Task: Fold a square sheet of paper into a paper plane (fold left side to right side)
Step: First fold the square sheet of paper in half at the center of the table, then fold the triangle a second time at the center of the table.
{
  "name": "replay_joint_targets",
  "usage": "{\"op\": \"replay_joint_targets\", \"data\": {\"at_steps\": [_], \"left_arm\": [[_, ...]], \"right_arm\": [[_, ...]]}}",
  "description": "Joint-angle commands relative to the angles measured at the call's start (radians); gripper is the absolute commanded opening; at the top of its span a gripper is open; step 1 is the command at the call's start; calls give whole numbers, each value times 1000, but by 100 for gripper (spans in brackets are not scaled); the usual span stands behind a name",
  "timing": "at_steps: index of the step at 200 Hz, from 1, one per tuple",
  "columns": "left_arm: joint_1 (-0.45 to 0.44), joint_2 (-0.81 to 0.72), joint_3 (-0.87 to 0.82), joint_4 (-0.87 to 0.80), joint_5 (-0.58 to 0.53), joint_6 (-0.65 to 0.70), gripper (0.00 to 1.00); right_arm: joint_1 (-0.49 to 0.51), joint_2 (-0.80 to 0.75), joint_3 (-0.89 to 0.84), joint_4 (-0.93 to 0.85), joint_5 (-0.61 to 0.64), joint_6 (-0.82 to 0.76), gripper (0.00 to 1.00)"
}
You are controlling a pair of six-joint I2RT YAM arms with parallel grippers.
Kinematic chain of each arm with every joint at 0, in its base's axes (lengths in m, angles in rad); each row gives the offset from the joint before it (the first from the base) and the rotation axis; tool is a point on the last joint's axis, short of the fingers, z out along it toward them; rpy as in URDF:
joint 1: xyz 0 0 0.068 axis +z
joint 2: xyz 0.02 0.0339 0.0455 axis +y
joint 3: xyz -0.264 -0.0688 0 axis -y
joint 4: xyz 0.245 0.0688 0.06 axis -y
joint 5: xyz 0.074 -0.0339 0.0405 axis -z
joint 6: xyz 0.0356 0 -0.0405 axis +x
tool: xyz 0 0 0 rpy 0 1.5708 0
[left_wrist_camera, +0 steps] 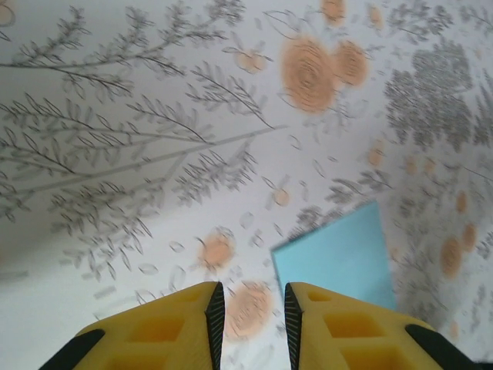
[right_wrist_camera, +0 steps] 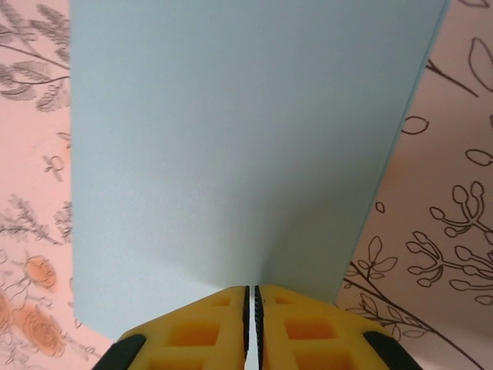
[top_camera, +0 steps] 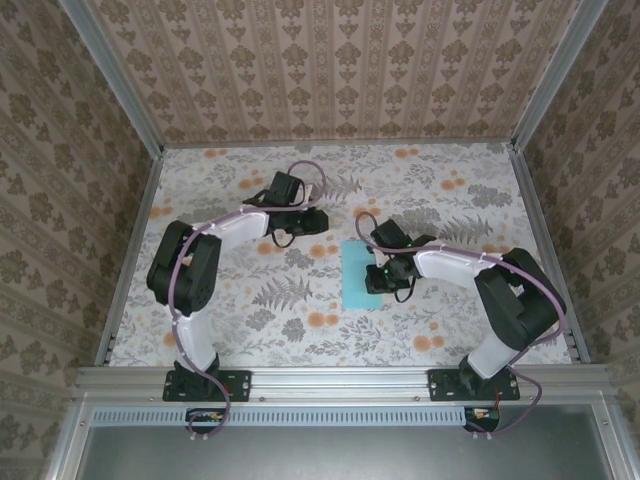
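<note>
Square sheet of paper [top_camera: 357, 275] lies on the floral table [top_camera: 250, 320]. From the top camera it reads as a narrow upright rectangle, light cyan, plain.

Right gripper [top_camera: 385, 275] sits at the sheet's right long edge, about halfway along it and overlapping the edge. On the right wrist camera the gripper [right_wrist_camera: 253, 291] has its jaws almost together with only a hairline slit. The sheet [right_wrist_camera: 246, 154] runs straight under the tips and lies flat there, not pinched.

Left gripper [top_camera: 312, 222] is off the sheet's far-left corner, near but apart. On the left wrist camera the gripper [left_wrist_camera: 250, 297] has its jaws partly open with a modest gap and bare tabletop between them, holding nothing. One corner of the sheet [left_wrist_camera: 339, 254] lies just beyond and to the right of the tips, not touching.
</note>
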Motion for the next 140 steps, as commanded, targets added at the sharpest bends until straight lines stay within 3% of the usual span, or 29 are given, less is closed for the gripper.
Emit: {"op": "replay_joint_targets", "data": {"at_steps": [1,44,69,140], "left_arm": [[-36,-52,-52,-12,31,11,29],[-119,-60,-97,33,72,-58,29],[-152,-17,-86,62,93,-80,29],[-178,115,-27,72,85,-86,28]], "right_arm": [[-19,-104,-3,34,-45,-5,18],[-133,-287,-119,146,-30,112,38],[-220,-348,-198,206,-83,182,46],[-275,-353,-263,216,-201,224,56]]}}
